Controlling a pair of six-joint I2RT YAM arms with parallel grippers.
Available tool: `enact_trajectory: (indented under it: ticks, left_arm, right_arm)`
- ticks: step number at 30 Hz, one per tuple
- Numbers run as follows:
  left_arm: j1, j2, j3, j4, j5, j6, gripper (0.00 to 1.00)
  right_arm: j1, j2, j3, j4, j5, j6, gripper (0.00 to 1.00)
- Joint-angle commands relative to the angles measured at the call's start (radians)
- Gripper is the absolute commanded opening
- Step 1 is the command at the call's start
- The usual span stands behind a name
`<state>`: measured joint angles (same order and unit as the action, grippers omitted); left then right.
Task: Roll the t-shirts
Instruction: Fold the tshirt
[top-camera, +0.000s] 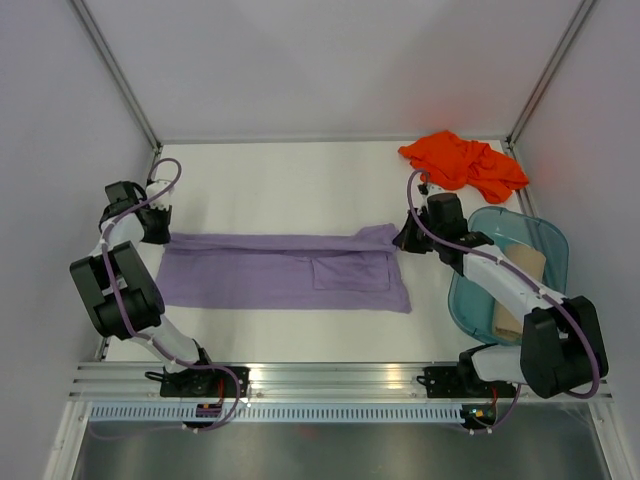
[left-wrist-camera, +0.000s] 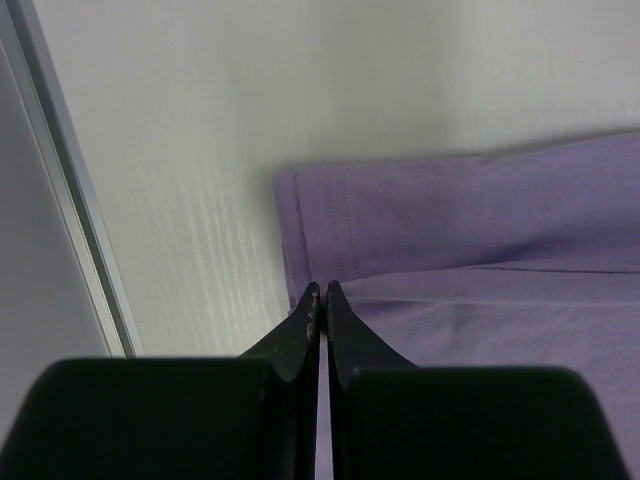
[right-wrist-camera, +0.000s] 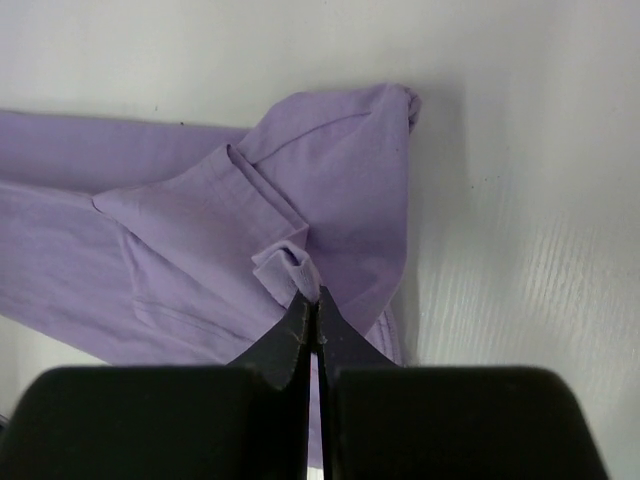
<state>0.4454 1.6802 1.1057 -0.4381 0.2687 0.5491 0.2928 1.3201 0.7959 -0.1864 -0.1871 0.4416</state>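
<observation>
Black left fingers (left-wrist-camera: 313, 305) are pressing together tip to tip right at the hemmed end of the lavender t-shirt (top-camera: 270, 270) — whether any cloth is caught between them I cannot tell. Right fingers (right-wrist-camera: 303, 315) are clamping shut on a small raised fold of the same shirt at its opposite, bunched end.

That shirt is lying folded into a long flat band across the middle of the white surface (top-camera: 290, 190), running from the left arm (top-camera: 110, 285) to the right arm (top-camera: 500, 280). Up close the surface is showing a fine streaked grain and is catching a soft glare beside the cloth.

At the far right corner the orange-red t-shirt (top-camera: 462, 162) is sitting in a crumpled heap, well apart from the lavender one. Just nearer, along the right edge, a translucent teal tub (top-camera: 555, 235) is holding the tan t-shirt (top-camera: 520, 265), which is partly hiding under the right arm.

Plain pale grey walls (top-camera: 330, 60) are enclosing the surface on three sides, with thin aluminium posts (top-camera: 115, 70) slanting up in the two far corners. Along the near edge an aluminium rail (top-camera: 330, 378) is carrying both arm bases — purple cables are looping around each arm.
</observation>
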Motion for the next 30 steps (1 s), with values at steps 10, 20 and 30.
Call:
enact_trajectory:
  ticks: [10, 20, 30]
  left_arm:
    - [0.021, -0.048, -0.073, 0.071, 0.021, 0.094, 0.02]
    - [0.03, -0.034, -0.101, 0.09, 0.004, 0.106, 0.04]
    - [0.072, -0.171, -0.135, -0.04, 0.148, 0.259, 0.48]
  right_arm:
    - [0.026, -0.056, -0.136, -0.042, 0.032, 0.011, 0.0]
    - [0.025, -0.004, -0.188, -0.002, 0.018, 0.014, 0.05]
    - [0.026, -0.174, -0.132, -0.148, 0.09, -0.004, 0.55]
